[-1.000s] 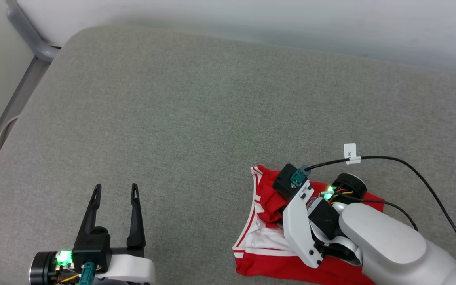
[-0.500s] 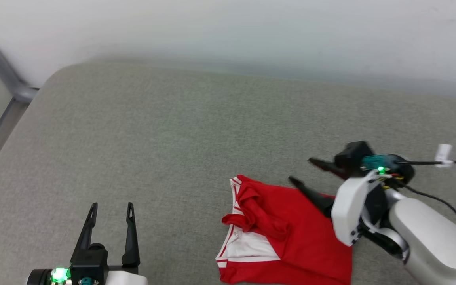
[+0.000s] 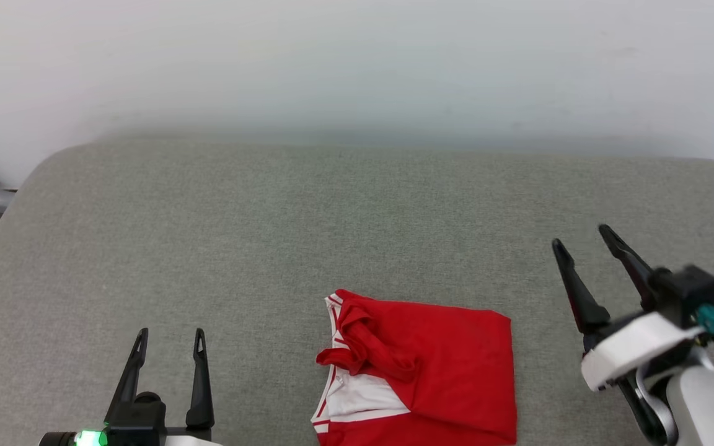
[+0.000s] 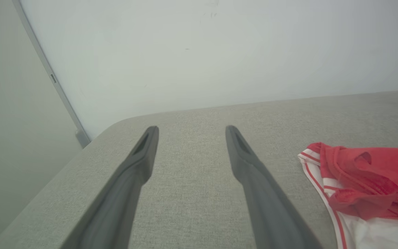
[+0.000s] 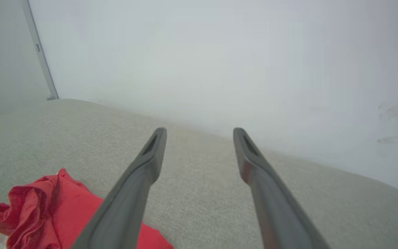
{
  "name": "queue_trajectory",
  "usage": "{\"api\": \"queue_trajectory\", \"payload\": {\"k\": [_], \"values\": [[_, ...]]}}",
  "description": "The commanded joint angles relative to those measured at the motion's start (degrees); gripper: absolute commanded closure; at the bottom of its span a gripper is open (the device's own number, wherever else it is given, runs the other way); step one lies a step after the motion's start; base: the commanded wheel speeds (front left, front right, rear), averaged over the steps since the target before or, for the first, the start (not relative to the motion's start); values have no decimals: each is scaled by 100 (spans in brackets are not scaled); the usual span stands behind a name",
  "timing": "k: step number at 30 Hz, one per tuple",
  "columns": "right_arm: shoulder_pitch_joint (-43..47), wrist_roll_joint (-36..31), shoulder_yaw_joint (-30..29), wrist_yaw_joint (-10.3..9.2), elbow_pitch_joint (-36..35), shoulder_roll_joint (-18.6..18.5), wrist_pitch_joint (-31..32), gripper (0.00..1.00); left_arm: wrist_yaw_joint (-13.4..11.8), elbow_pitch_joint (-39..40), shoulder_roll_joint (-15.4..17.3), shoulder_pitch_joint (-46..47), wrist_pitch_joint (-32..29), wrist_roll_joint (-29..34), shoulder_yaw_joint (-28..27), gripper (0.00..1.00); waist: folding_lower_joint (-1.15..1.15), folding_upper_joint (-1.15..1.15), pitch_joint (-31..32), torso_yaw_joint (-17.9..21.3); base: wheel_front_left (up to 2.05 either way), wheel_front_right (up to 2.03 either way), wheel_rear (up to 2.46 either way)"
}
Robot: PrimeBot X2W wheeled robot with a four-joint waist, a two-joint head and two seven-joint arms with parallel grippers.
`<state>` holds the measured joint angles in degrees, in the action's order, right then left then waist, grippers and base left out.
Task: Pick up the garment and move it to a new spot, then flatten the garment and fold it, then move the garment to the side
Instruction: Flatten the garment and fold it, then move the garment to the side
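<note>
The folded garment lies at six o'clock on the desk, with the left gripper at its eight and the right gripper at its two, jaws spread and empty, likely ready for the sideways move.

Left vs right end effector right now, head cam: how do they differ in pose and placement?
Placement: the left end effector sits left of the garment, low in the head view; the right end effector sits right of it, higher up. Pose: the left's fingers point nearly straight up the view; the right's lean up and to the left. Shared: both are open, empty and clear of the garment.
</note>
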<state>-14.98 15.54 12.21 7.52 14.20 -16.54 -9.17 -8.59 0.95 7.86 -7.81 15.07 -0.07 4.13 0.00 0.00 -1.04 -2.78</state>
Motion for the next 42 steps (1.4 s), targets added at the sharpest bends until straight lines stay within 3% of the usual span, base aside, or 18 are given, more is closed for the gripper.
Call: {"api": "queue_trajectory", "payload": {"k": [1,4,17,26,42], "values": [[303,-224,-331,-7,-156,225,-164,0,-7,32,19,-51,13,17,17,0,0,0,57,53,0,0,0],[712,-405,-724,-6,-397,573,-320,0,-19,63,23,-83,13,3,19,0,0,0,107,104,0,0,0],[1900,-882,-1393,-6,-1369,1260,-554,0,17,85,15,-243,13,-46,108,0,0,0,220,203,0,0,0],[2308,-868,-1531,-6,-1697,1374,-525,0,58,41,-24,-346,13,-90,162,0,0,0,288,217,0,0,0],[2389,-779,-1526,-6,-1506,1379,-474,0,86,-26,-55,-327,13,-102,145,0,0,0,272,213,0,0,0]]}}
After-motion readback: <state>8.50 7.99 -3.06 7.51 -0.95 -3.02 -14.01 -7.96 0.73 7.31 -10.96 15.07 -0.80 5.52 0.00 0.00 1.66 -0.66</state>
